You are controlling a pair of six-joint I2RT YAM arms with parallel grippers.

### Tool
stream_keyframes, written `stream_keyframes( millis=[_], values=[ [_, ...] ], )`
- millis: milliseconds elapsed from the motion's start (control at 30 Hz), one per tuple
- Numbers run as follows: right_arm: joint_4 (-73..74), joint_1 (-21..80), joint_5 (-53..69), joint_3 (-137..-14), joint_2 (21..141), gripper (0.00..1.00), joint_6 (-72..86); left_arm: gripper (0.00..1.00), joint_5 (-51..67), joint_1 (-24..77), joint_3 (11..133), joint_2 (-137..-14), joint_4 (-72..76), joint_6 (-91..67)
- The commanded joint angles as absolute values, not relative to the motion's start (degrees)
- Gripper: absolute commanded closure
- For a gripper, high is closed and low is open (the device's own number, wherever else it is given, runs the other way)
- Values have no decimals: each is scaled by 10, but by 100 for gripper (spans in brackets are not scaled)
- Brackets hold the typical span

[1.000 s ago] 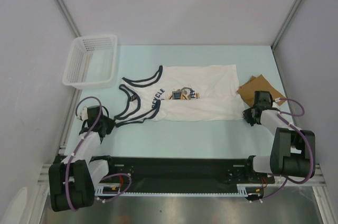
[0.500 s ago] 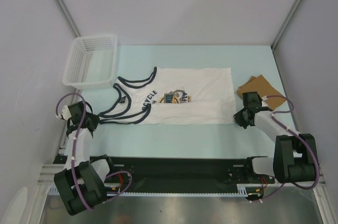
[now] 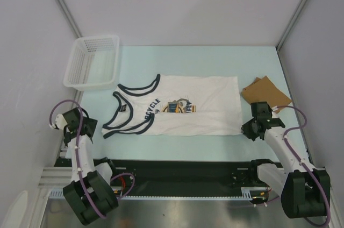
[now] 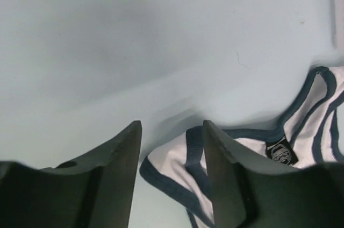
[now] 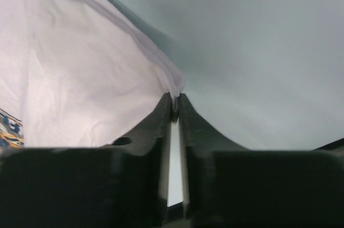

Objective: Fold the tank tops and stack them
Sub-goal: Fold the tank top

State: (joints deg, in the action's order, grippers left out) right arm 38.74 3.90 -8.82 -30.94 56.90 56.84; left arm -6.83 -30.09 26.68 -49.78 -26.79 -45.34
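The white top [image 3: 204, 115] looks limp and light. The right pincer [image 5: 175, 104] clamps its hem corner; the left pincer [image 4: 169, 152] stands apart, empty, beside a strap [image 4: 172, 166], the likely hold.

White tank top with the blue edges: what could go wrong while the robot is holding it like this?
1. The right gripper pinches only a thin corner of the white tank top with navy trim, so the cloth could slip out.
2. The left gripper is open and holds nothing. Pulling from one side alone might drag and bunch the top.
3. The tan-brown cardboard lies close to the right gripper and could get nudged.
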Motion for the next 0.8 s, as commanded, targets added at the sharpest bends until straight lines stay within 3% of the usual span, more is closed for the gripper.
stream_keyframes(
  millis=[0, 33, 133, 333, 433, 567, 767],
  values=[
    [417, 40, -107, -302, 550, 82, 568, 39, -83, -309, 274, -487, -266, -445],
    [419, 40, -105, -303, 548, 65, 566, 33, -90, -308, 276, -483, -273, -445],
    [430, 40, -121, -310, 541, 36, 564, 30, -112, -308, 284, -456, -281, -446],
    [408, 40, -160, -361, 538, 35, 527, 19, -35, -308, 307, -412, -228, -394],
    [321, 41, -118, -396, 562, 37, 440, 14, 158, -286, 323, -431, -139, -321],
    [197, 43, -13, -421, 615, 41, 328, 11, 115, -132, 386, -456, -126, -292],
    [161, 44, -5, -537, 739, 49, 247, 12, 133, -7, 487, -609, -112, -291]
  ],
)
